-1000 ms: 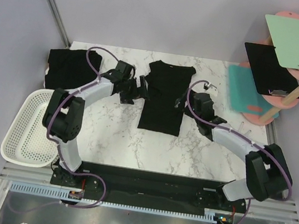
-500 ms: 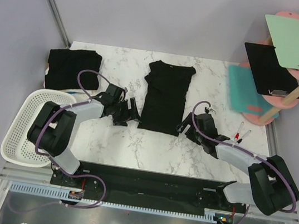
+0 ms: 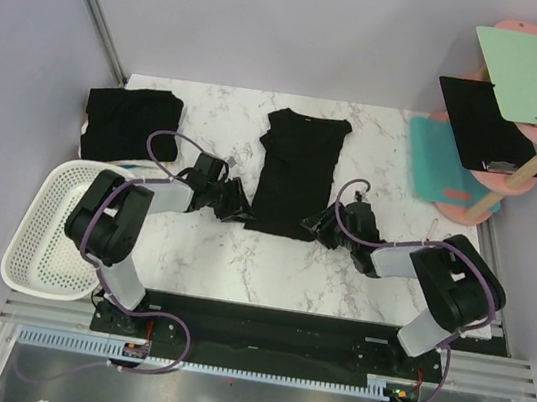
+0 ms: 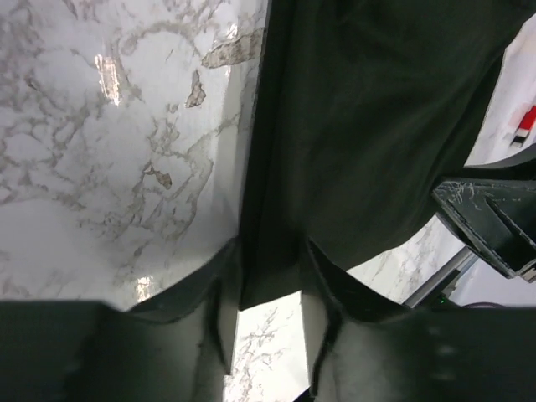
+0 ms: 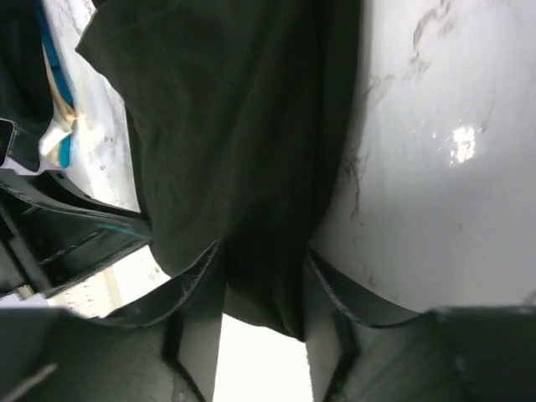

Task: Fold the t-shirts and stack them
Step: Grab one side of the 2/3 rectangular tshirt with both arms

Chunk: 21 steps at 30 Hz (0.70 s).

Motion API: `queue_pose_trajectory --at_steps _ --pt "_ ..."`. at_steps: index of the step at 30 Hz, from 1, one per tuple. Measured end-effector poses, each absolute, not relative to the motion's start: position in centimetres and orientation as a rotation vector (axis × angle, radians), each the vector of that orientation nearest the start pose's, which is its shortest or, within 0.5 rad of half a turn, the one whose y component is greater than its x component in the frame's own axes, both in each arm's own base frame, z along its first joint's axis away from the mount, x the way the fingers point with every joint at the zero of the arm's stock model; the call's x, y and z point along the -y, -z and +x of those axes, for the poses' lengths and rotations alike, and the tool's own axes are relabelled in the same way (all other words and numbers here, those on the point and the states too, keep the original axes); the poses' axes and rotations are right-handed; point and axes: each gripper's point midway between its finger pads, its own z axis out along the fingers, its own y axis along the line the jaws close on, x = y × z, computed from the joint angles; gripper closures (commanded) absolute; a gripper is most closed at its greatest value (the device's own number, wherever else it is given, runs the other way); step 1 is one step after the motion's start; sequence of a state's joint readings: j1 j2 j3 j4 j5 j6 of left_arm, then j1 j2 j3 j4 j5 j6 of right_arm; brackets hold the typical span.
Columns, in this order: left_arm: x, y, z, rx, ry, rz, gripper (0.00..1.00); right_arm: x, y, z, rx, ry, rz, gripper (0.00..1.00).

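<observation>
One folded shirt sits back left; my left claw and right claw, both part-open, are closing on the flat shirt at its near hem corners, with its fold and the stacking yet to do.

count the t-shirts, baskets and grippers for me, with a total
t-shirts: 2, the spread t-shirt mid-table and the folded t-shirt at the far left
baskets: 1, the white basket
grippers: 2, the left gripper and the right gripper
total: 5

Place: lab test cell | Evidence: grey partition walls, aluminium rail, marble-look table
</observation>
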<state>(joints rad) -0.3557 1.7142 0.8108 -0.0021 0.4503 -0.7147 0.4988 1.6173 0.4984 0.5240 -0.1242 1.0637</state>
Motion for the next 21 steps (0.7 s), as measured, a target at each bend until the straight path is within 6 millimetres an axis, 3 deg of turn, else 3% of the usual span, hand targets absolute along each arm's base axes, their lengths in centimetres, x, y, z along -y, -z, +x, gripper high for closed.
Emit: queue_pose_trajectory --at_steps 1,3,10,15,21 --pt "22.4 -2.5 31.0 -2.619 0.982 -0.262 0.85 -23.8 -2.8 31.0 -2.277 -1.008 0.587 0.79" --pt "22.6 -2.0 30.8 -2.634 0.989 -0.270 0.98 -24.3 -2.1 30.6 -2.302 -1.044 0.613 0.95" --pt "22.8 -1.7 29.8 -2.651 1.007 -0.263 0.98 -24.4 -1.8 29.6 -2.354 -1.059 0.654 0.99" --pt "22.1 -2.2 26.1 -2.679 0.998 -0.245 0.98 -23.3 -2.1 26.8 -2.436 -1.005 0.608 0.99" --pt "22.2 -3.8 21.0 -2.697 1.005 -0.145 0.98 -23.3 -4.2 21.9 -2.481 -1.004 0.450 0.98"
